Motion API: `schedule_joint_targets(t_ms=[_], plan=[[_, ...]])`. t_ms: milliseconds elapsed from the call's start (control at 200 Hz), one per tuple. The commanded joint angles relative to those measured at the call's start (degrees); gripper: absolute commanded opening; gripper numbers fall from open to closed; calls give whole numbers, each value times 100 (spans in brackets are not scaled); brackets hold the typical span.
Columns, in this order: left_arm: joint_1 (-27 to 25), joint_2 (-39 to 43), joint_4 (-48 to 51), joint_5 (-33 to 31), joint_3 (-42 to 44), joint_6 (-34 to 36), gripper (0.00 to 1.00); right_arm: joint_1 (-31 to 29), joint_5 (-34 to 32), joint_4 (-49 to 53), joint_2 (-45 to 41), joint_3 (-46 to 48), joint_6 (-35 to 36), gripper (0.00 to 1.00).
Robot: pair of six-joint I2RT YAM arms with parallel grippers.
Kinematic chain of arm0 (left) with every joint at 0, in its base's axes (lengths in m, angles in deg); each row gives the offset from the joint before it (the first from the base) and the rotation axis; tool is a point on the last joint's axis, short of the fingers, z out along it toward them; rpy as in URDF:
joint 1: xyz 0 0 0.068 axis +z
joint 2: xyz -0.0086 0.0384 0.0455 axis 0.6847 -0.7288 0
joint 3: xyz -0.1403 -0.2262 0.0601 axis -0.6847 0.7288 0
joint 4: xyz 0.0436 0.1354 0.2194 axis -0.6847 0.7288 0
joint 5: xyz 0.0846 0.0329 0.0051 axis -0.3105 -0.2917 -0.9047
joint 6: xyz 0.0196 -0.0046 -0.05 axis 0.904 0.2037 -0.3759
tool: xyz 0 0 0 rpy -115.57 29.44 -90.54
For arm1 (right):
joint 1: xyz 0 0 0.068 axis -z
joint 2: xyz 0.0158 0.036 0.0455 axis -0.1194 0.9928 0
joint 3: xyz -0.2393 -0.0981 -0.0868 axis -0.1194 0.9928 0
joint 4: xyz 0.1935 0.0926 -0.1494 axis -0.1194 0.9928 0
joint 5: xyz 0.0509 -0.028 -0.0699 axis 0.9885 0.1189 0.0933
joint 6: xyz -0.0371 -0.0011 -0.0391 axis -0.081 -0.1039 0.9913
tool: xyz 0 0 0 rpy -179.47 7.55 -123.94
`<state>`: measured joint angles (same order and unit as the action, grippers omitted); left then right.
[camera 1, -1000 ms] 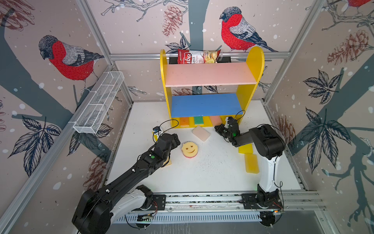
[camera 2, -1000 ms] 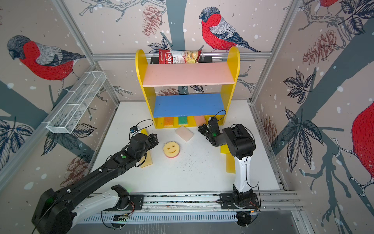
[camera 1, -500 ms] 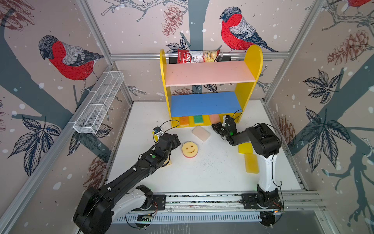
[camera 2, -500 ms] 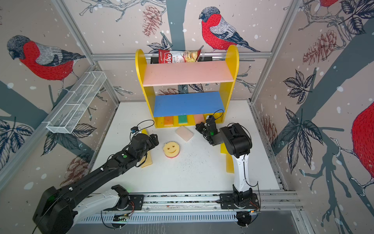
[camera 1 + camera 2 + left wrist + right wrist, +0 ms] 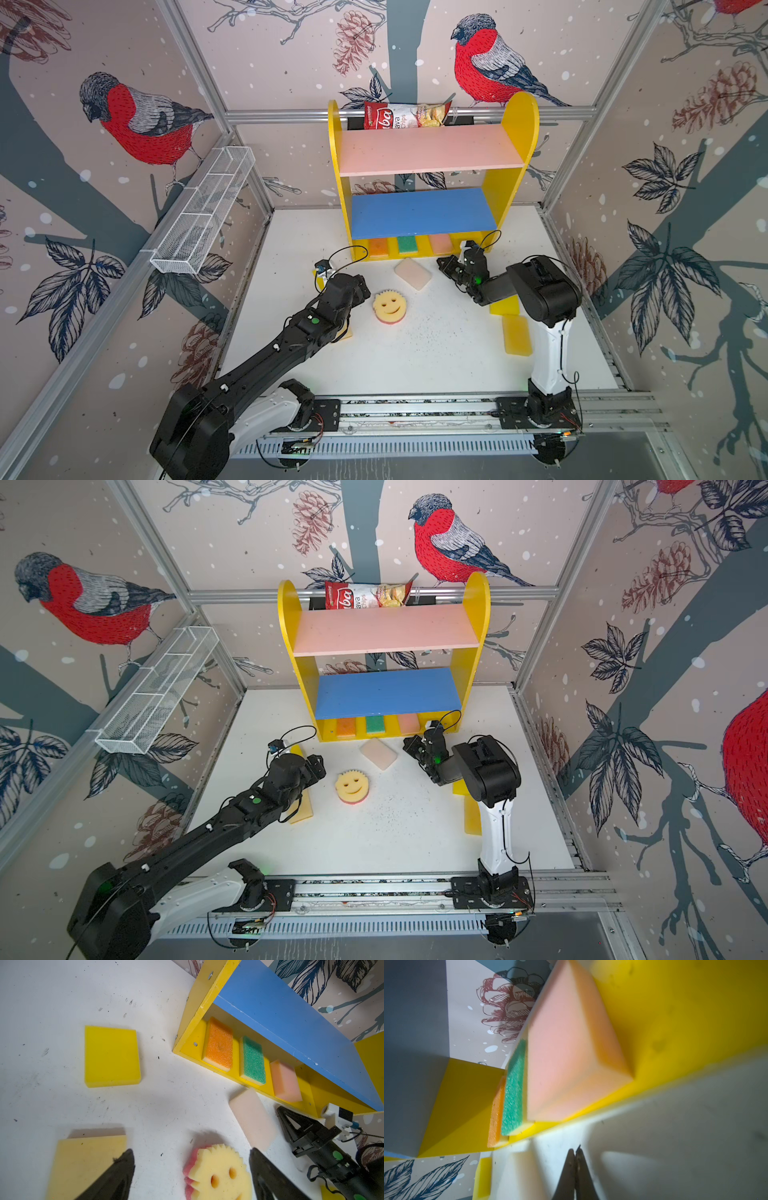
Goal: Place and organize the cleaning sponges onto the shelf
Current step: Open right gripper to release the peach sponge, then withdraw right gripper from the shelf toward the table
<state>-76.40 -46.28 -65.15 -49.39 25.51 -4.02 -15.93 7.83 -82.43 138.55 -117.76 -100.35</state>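
A red-and-white bag (image 5: 405, 115) lettered "chips" sits atop the yellow-sided shelf (image 5: 517, 137), whose base holds a gritty orange sponge (image 5: 219, 1044), green sponge (image 5: 254, 1060) and smooth salmon sponge (image 5: 285, 1080) side by side. A cream pad (image 5: 412, 273) and a toothed smiley sponge (image 5: 389, 306) lie on the white table (image 5: 415, 365). The left gripper (image 5: 191, 1152) gapes in the air left of the smiley sponge; the right gripper (image 5: 574, 1150) is pinched together, empty.

Left claw (image 5: 190, 1152) spread wide, right claw (image 5: 574, 1151) closed.
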Motion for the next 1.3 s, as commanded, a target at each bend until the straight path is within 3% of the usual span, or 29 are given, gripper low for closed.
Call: schedule_joint_targets(t_ms=[0, 310, 635, 961, 1291], plan=[[14, 30, -11, -82, 18, 63, 85, 105, -181, 997, -351, 541, 275, 0], [22, 17, -76, 93, 12, -5, 84, 812, 76, 847, -1255, 1466, 266, 1], [23, 318, 92, 5, 83, -56, 85, 804, 69, 694, -1564, 1533, 192, 1], [23, 378, 125, 39, 142, -93, 84, 384, 184, -130, -571, 1103, -347, 2], [23, 694, 286, -113, 312, -139, 85, 199, -236, -377, 81, 635, -744, 3]])
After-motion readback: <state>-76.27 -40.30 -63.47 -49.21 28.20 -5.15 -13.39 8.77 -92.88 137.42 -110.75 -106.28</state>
